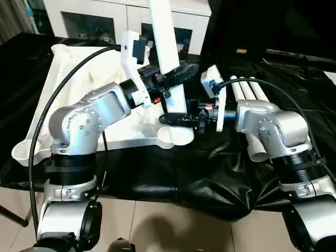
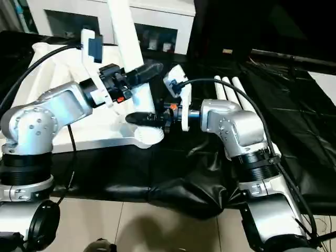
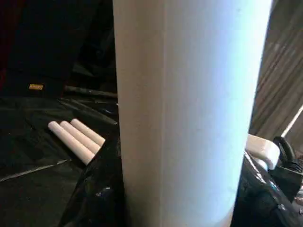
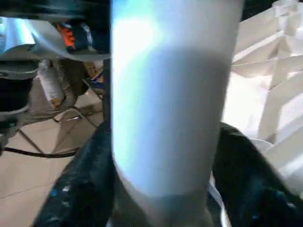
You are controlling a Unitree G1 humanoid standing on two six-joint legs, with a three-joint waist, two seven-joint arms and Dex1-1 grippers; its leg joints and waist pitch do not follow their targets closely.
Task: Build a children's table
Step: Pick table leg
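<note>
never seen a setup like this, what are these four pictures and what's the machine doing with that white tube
This is a humanoid robot with two silver arms, each ending in a gripper with two black fingers. The two wide pictures come from cameras on its head, looking down over its forearms. The two close-ups come from cameras on its wrists, looking along the fingers.

On the black-covered table lies a white plastic tabletop, upside down so its ribs show. Three spare white legs lie side by side to the right of it.

A fourth leg stands upright at the tabletop's near corner socket. The left gripper clasps it higher up, and the right gripper clasps it just above the socket. Behind stands a white cabinet.
</note>
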